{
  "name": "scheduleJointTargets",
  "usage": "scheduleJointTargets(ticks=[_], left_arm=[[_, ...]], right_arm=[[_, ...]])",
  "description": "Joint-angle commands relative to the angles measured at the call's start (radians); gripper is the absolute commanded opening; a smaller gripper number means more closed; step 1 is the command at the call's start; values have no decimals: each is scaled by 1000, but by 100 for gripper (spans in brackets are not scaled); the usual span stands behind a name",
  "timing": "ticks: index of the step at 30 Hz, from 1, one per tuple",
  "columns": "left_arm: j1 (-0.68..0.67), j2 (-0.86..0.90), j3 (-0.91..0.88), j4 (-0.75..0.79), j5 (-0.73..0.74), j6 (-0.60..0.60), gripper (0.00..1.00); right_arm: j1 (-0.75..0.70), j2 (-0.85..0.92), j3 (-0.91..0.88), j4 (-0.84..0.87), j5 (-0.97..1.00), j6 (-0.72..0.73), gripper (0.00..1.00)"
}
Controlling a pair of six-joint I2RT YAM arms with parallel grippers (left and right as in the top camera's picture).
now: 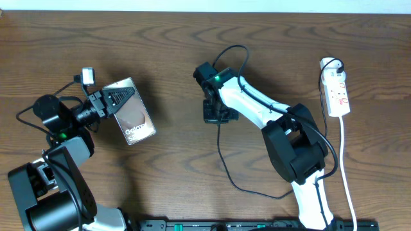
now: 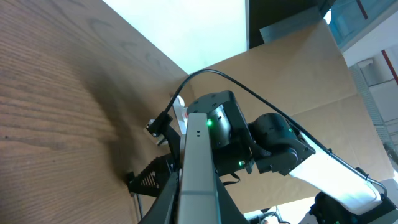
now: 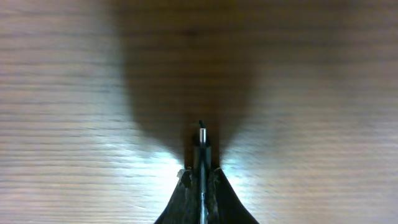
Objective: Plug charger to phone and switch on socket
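The phone [image 1: 138, 125], a brownish-grey slab with white "Galaxy" lettering, is at the left, its far end between the fingers of my left gripper [image 1: 115, 99]. In the left wrist view the phone [image 2: 198, 155] shows edge-on as a grey bar, with the left gripper [image 2: 186, 193] shut on it. My right gripper [image 1: 215, 115] is at the table's middle, shut on the charger's plug tip [image 3: 201, 132], which points out just over the wood between the right gripper's fingers [image 3: 201, 177]. The thin black charger cable [image 1: 220, 154] trails toward the front. The white socket strip [image 1: 338, 96] lies at the far right.
The strip's white cord [image 1: 347, 167] runs down the right side to the front edge. A white plug [image 1: 334, 64] sits at the strip's top end. The right arm's white body [image 1: 302, 154] stands at the front right, the left arm's base [image 1: 45, 186] at the front left.
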Motion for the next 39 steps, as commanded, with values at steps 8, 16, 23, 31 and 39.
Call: scheduleJointTargets(ticks=[8,16,23,31,39], left_arm=[[-2,-9,-3,8,8,13,7],[0,-9,-3,8,-15,13,8],[0,-9,-3,8,-71,12,8],[0,-9,-3,8,-161,-11,8],[-13,-9,-3,13,-205,-42,7]], right_arm=[[-6,33,-32,241,-909,-608,1],[-5,33,-32,145,-1280,-1018,1],[-3,33,-32,122,-1318,-1061,1],[22,33,-32,127,-1373,-1096,1],[56,33,-32,177,-1404,-1087,1]])
